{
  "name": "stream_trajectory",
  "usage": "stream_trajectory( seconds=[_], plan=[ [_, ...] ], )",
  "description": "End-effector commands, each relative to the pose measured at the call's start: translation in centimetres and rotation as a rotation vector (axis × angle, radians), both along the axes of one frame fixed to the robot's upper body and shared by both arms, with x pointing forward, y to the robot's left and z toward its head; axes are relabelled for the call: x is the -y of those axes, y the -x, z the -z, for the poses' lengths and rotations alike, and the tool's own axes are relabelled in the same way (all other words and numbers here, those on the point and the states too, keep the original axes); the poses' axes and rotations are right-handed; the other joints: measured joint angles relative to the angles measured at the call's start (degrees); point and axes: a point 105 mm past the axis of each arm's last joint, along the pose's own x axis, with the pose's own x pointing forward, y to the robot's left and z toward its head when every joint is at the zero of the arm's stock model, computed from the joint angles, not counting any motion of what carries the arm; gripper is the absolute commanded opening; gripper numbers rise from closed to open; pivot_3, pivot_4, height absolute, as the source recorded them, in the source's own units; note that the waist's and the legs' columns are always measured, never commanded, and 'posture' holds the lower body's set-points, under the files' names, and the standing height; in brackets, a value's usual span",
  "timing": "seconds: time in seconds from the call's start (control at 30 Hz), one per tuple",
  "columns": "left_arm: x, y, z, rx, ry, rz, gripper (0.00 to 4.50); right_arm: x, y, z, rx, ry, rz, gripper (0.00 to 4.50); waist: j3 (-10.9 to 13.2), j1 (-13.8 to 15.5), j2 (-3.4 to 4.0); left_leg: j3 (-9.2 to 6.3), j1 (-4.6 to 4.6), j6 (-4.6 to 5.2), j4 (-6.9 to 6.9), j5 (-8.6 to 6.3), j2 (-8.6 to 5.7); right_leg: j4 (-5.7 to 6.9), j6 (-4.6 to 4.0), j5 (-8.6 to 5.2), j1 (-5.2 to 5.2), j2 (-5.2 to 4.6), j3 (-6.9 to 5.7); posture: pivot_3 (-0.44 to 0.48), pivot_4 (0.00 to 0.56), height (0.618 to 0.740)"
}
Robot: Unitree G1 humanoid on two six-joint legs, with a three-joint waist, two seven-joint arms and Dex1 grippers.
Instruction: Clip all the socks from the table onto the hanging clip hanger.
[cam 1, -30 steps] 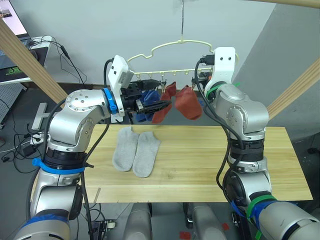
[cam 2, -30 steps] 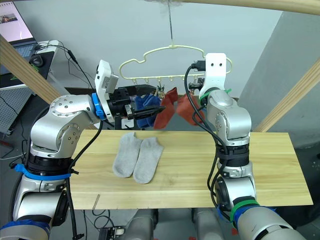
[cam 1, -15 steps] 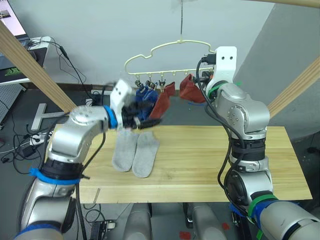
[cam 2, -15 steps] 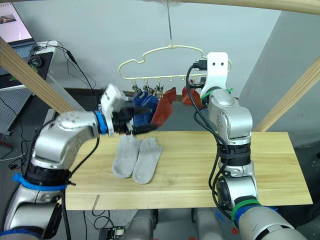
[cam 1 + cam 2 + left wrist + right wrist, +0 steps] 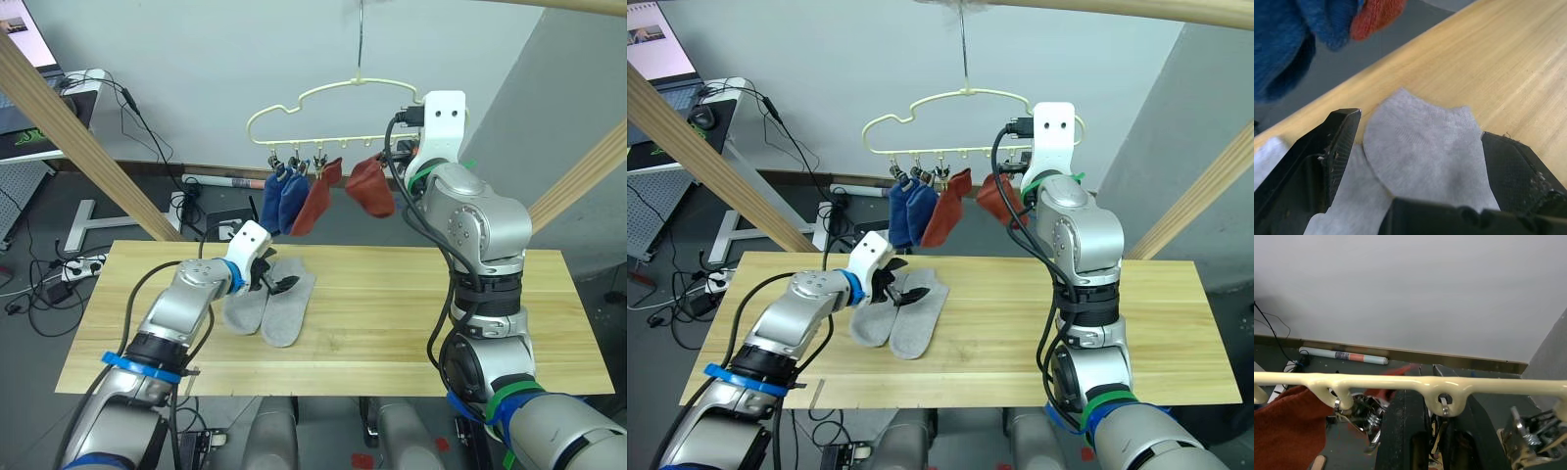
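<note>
No writing is readable. The left gripper (image 5: pixel 1415 142) is wide open above the grey socks (image 5: pixel 269 299), holding nothing; the left wrist view shows this close. The right gripper is nearly closed, beside the clip hanger (image 5: pixel 323 93).

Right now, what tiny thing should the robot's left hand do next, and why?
Probably lower the left gripper a little and close on the nearer grey sock. Its jaws are open right over that sock, with nothing in them. Two grey socks lie side by side on the table, while the blue and red ones already hang from the clip hanger.
</note>
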Motion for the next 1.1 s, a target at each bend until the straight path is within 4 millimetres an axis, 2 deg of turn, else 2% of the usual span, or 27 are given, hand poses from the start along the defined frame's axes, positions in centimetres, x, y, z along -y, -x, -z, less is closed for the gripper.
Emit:
stream_trajectory(
  seconds=[0.03,0.27,0.43,0.53,0.8,0.93,1.1],
  plan=[
    [0.7,-0.7,1.2,0.004,-0.043,0.015,4.47,-0.1,0.7,-1.8,0.073,-0.01,-0.003,0.0,0.0,-0.01,0.0,0.01,0.0,0.0,0.0,0.0,-0.01,0.01,0.0,0.0,0.0,-0.01,0.01,0.059,0.27,0.74],
    [0.4,-1.2,3.8,-0.078,-0.126,-0.03,4.47,0.2,0.9,-2.0,0.075,-0.01,0.008,0.0,-0.01,-0.26,0.0,0.0,0.03,0.01,0.01,0.01,0.0,0.07,0.0,0.0,0.0,0.01,0.0,0.023,0.265,0.74],
    [0.2,-0.8,4.6,-0.104,-0.143,-0.022,4.47,0.3,1.0,-2.0,0.073,-0.011,0.011,0.0,-0.03,-0.27,0.0,0.01,0.07,0.02,0.03,0.02,0.0,0.08,-0.01,0.01,0.03,0.0,0.02,0.022,0.267,0.74],
    [0.1,-0.6,4.6,-0.107,-0.134,-0.018,3.94,0.3,1.0,-1.9,0.071,-0.011,0.012,0.0,-0.04,-0.29,0.0,0.0,0.07,0.03,0.04,0.03,0.0,0.09,-0.02,0.02,0.03,0.0,0.02,0.022,0.267,0.74],
    [0.0,-0.3,4.5,-0.117,-0.112,-0.022,1.73,0.1,1.0,-1.8,0.067,-0.013,0.007,0.0,-0.04,-0.29,0.0,0.0,0.09,0.04,0.03,0.03,0.0,0.09,-0.03,0.02,0.04,0.0,0.02,0.031,0.268,0.74],
    [1.2,-0.2,3.6,-0.126,-0.034,0.007,0.64,0.1,1.0,-1.7,0.061,-0.013,0.006,0.0,-0.04,-0.29,0.0,0.0,0.09,0.04,0.03,0.03,0.0,0.09,-0.03,0.02,0.04,0.0,0.02,0.031,0.268,0.74],
    [5.0,0.5,0.3,-0.132,0.161,0.123,0.64,-0.1,1.1,-1.6,0.046,-0.018,-0.003,0.0,-0.04,-0.28,0.0,0.0,0.05,0.04,0.03,0.03,-0.01,0.06,-0.03,0.02,0.04,0.0,0.01,0.026,0.274,0.74]
  ],
)
